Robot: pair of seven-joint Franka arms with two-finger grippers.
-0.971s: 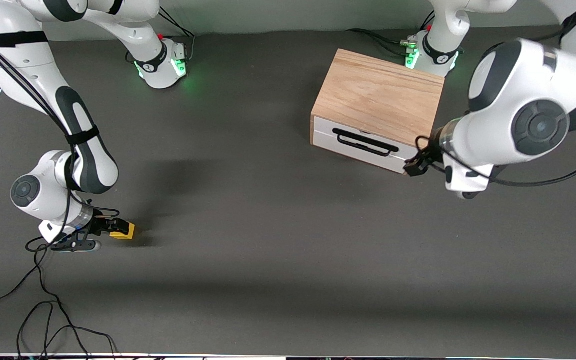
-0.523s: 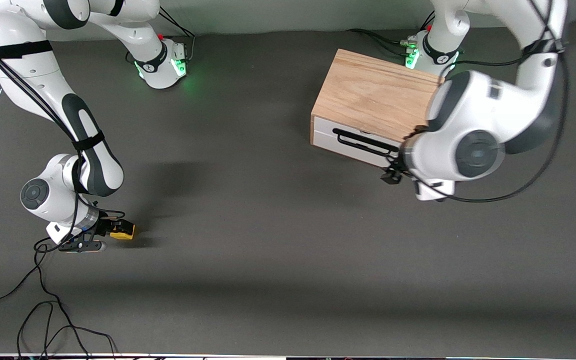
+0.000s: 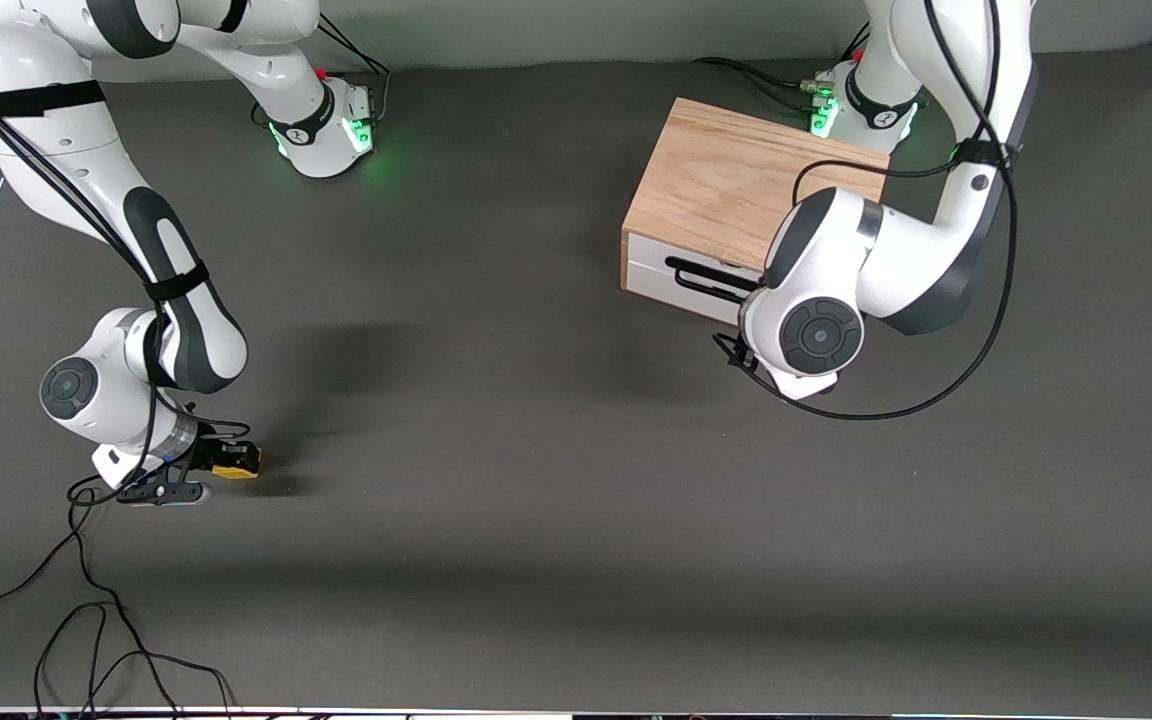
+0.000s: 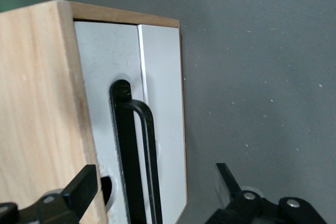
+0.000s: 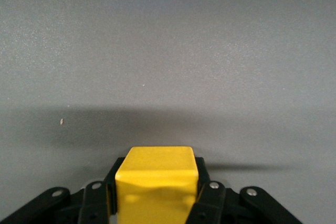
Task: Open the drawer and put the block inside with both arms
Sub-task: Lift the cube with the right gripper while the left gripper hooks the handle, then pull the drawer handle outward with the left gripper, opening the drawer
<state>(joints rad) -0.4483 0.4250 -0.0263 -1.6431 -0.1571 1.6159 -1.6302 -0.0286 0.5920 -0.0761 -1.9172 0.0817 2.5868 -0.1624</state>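
The light oak cabinet stands toward the left arm's end of the table. Its white drawer front is closed, with the black wire handle across it. My left gripper is open in front of the drawer. Its fingers are still short of the handle. In the front view this gripper is mostly hidden under its wrist. My right gripper is shut on the small yellow block, low at the table toward the right arm's end. The right wrist view shows the block between the fingers.
Black cables lie on the dark mat near the front camera at the right arm's end. The two green-lit bases stand along the table's edge farthest from the front camera.
My left arm has swung along the drawer front toward the right arm's end and now faces the handle. My right gripper has closed on the block.
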